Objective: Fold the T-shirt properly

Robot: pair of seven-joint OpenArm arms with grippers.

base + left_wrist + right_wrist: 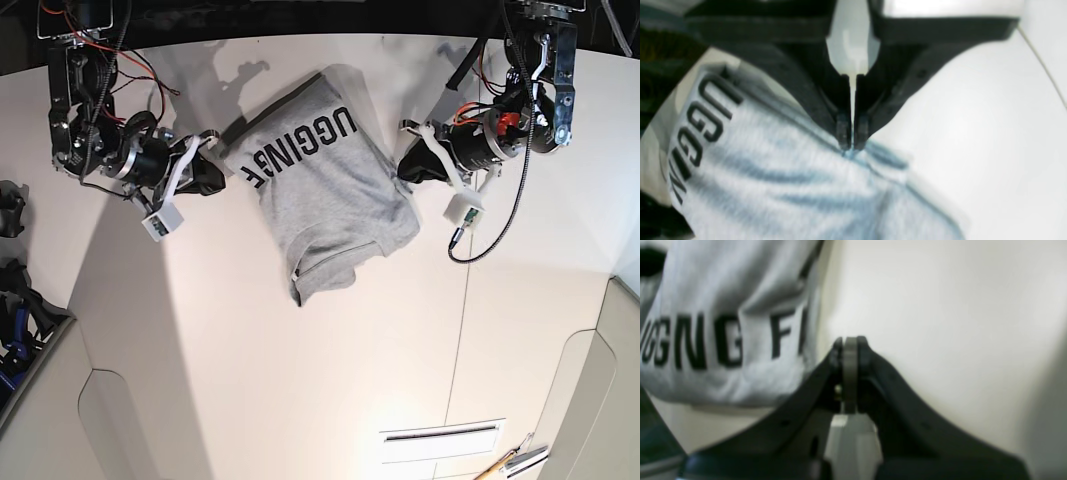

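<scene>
Two arms flank the shirt point(335, 185), which lies askew on the counter point(330, 390), lettering up, already narrowed into a rough bundle. Placement on opposite sides presumably lets both edges be worked together.

Left fingers point(852, 148): tips nearly together, a thin slit between them, at the shirt's side edge. Whether cloth is caught in the tips cannot be told; the position would suit pinching or tucking that edge.

Right fingers point(850, 343): closed together, no cloth seen between them, just beside the lettered end. Held there, they seem placed to steady or straighten that side.

Shirt's lower end: uneven, with a flap sticking out past the body. Judgement: sides folded in, lengthwise fold still needed. Squaring the flap first would give a neater edge; pulling one side alone could twist the bundle.
</scene>
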